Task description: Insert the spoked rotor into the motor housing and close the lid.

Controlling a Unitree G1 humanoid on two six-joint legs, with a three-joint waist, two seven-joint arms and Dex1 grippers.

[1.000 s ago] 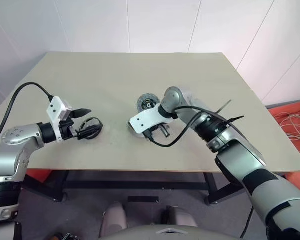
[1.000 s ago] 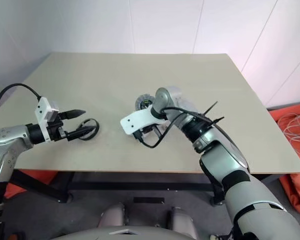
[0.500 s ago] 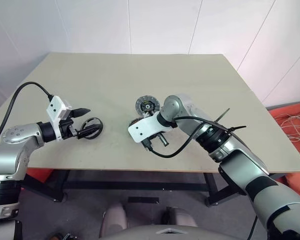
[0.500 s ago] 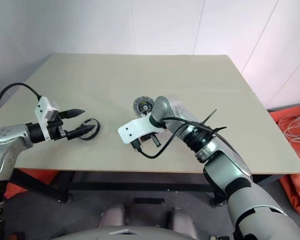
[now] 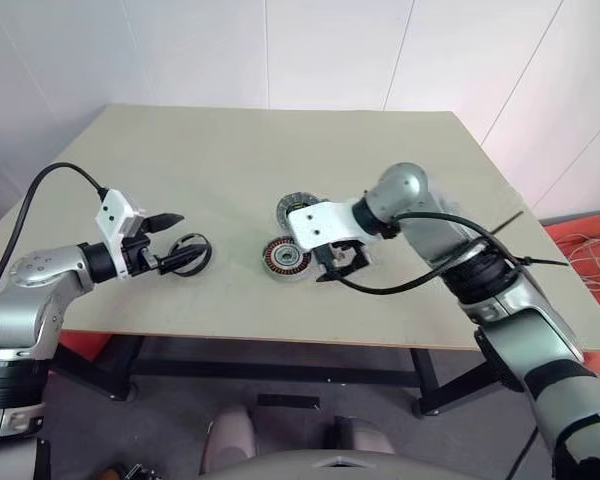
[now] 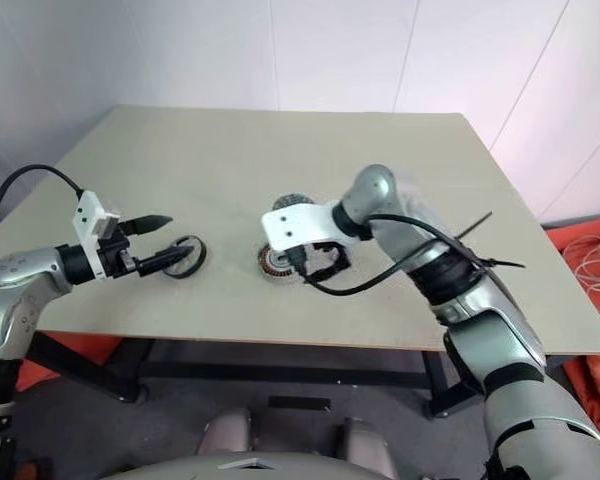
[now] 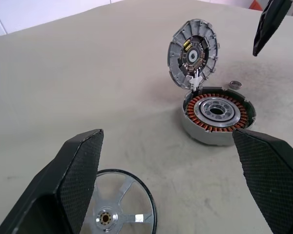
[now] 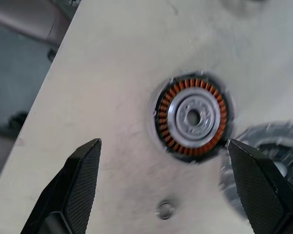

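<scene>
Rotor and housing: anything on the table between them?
No. In the left wrist view, bare tabletop runs from the rotor to the housing; the lid stands behind the housing.

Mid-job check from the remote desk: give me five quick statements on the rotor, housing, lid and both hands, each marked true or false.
1. The spoked rotor already sits inside the motor housing. False: it lies apart on the table, by the left hand.
2. The housing's copper windings are exposed. True.
3. The lid lies flat over the housing. False: it stands tilted up at the housing's edge.
4. The right hand is shut on the housing. False: its fingers stand wide open above it, holding nothing.
5. The left hand is open and empty. True.
</scene>
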